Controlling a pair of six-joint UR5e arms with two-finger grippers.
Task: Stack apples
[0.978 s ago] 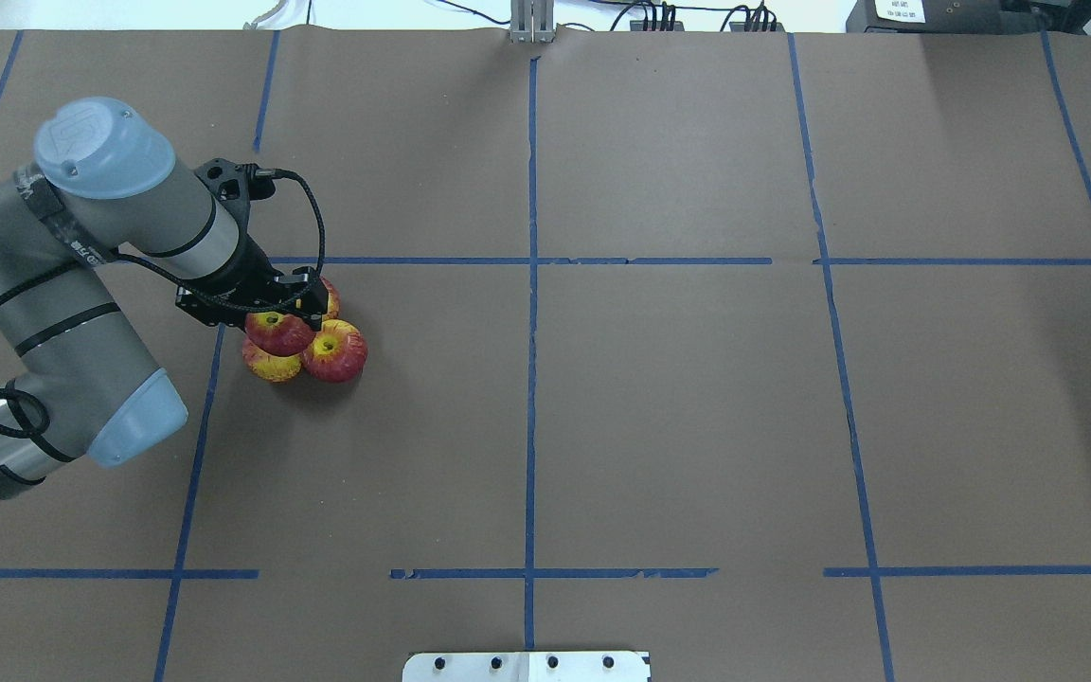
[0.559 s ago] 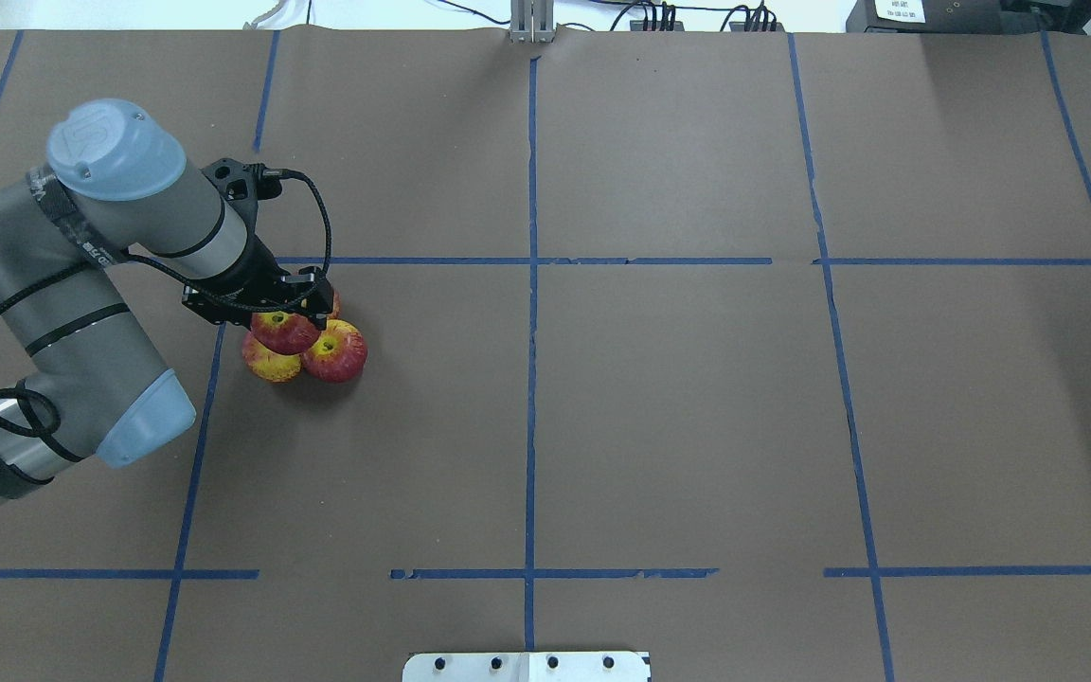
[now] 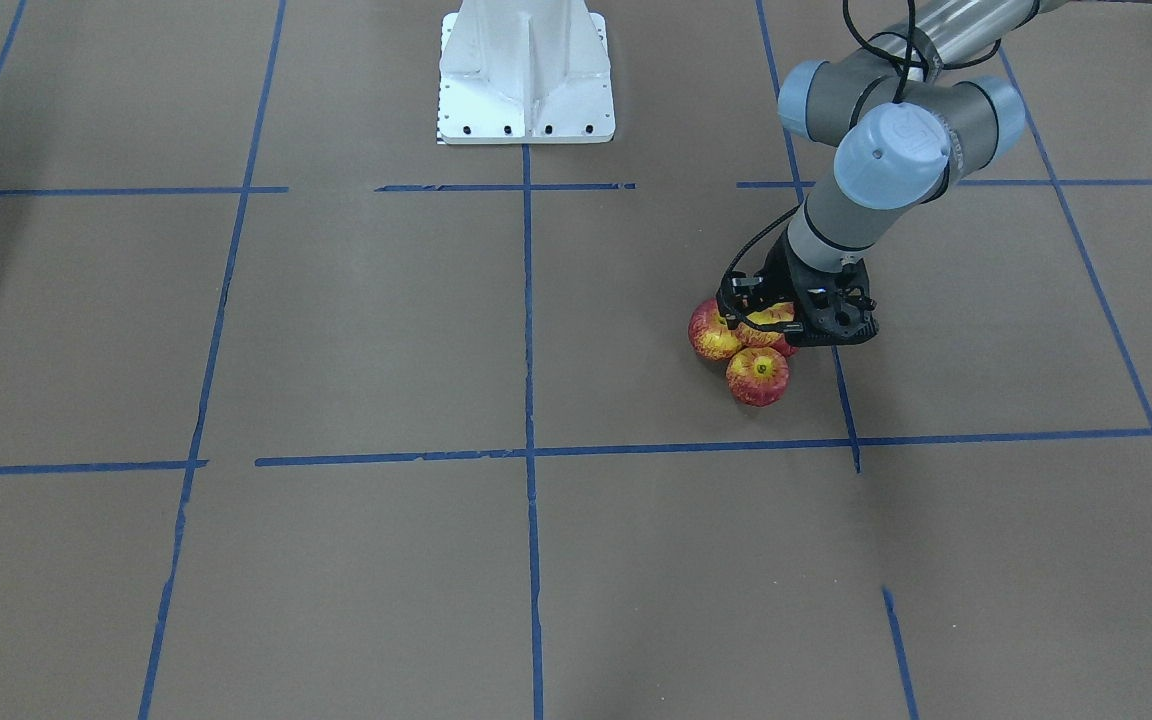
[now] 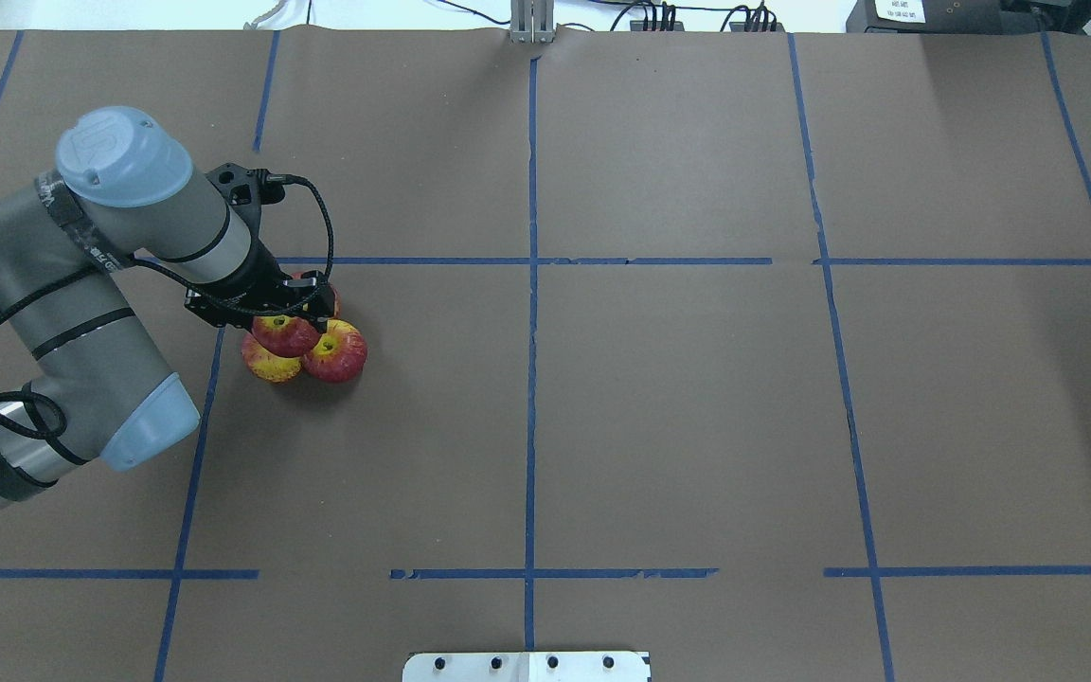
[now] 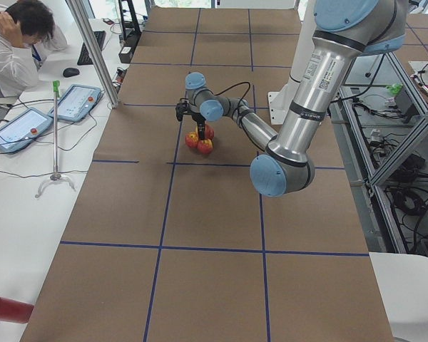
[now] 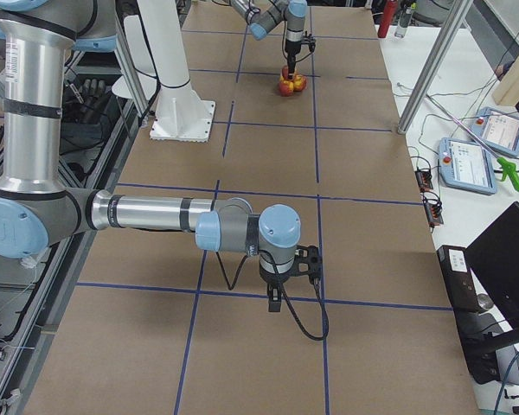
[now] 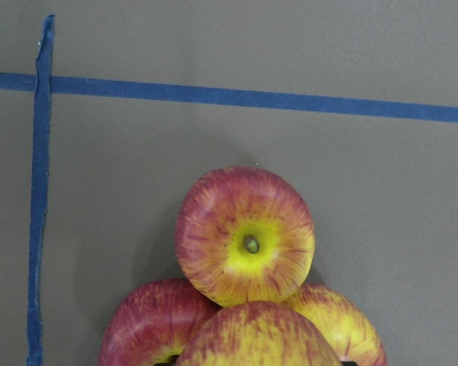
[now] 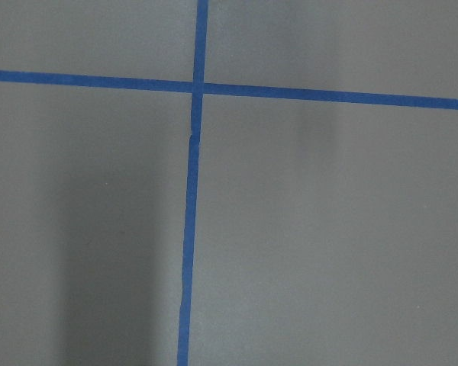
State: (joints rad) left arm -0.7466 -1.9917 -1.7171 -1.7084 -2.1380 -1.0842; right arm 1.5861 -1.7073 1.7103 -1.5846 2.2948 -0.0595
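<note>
Three red-and-yellow apples sit in a tight cluster on the brown table: one in front (image 4: 337, 352), one at the left (image 4: 266, 364), and one behind, mostly hidden by the gripper (image 4: 330, 301). My left gripper (image 4: 290, 320) is shut on the fourth apple (image 4: 284, 336) and holds it on top of the cluster's middle. In the left wrist view the held apple (image 7: 256, 335) is nearest, above the other three (image 7: 246, 236). The front view shows the same cluster (image 3: 758, 377). My right gripper (image 6: 277, 298) shows only in the exterior right view, far from the apples; I cannot tell whether it is open or shut.
Blue tape lines (image 4: 530, 313) divide the brown paper table into squares. The white robot base plate (image 3: 525, 70) stands at the table's near-robot edge. An operator sits beside tablets (image 5: 71, 103) off the table's far side.
My left arm has barely moved, and the held apple is still over the cluster. The three lower apples have not moved.
</note>
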